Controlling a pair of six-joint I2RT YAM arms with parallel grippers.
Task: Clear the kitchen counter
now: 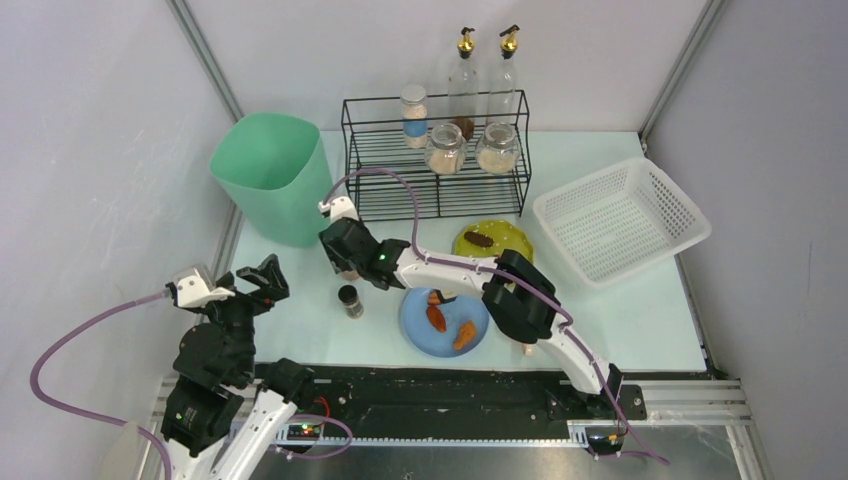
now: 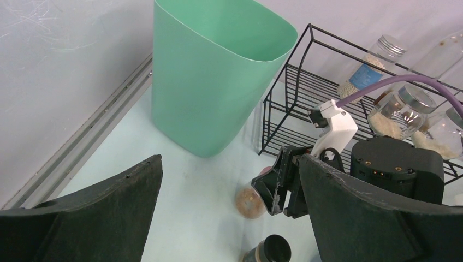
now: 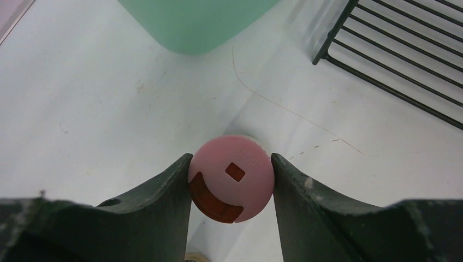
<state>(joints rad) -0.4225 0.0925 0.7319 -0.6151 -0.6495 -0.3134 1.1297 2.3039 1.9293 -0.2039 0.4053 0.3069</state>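
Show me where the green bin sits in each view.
Top external: bin at upper left, just left of the rack.
Left wrist: bin at top centre, rack to its right.
Right wrist: only the bin's base at the top edge, above the pink cap.
Shared landmark: the black rack, top right in the right wrist view.

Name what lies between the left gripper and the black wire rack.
The right gripper, set around a pink-lidded jar; the left wrist view shows it.

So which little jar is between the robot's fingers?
The pink-lidded jar sits between the fingers of the right gripper. The black-lidded jar stands free by the blue plate; the other jars are on the rack.
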